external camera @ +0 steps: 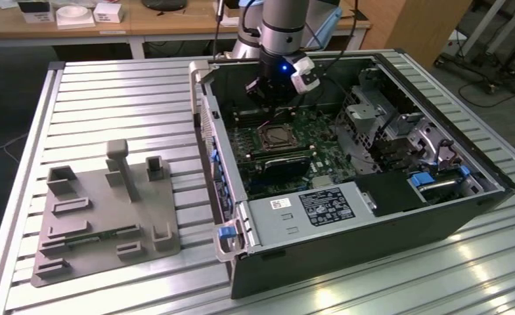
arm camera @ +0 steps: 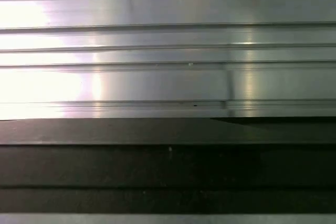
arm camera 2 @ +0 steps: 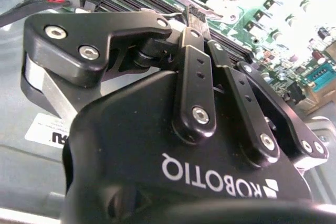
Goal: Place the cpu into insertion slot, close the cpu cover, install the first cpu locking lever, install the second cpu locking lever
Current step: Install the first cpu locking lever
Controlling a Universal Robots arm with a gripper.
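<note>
Slatted metal bench (external camera: 108,92) carries an open computer case (external camera: 354,216), with a grey fixture tray (external camera: 100,216) to the exterior view's left. Inside, green board with the insertion slot (external camera: 280,136) near its middle, dark-centred, silver-rimmed. Gripper (external camera: 270,98) hangs just above and behind the slot. In the second wrist view the fingers (arm camera 2: 195,30) look clenched together; no cpu sits between them. Judgement: cpu is light, stiff, fragile; hold by edges.
</note>
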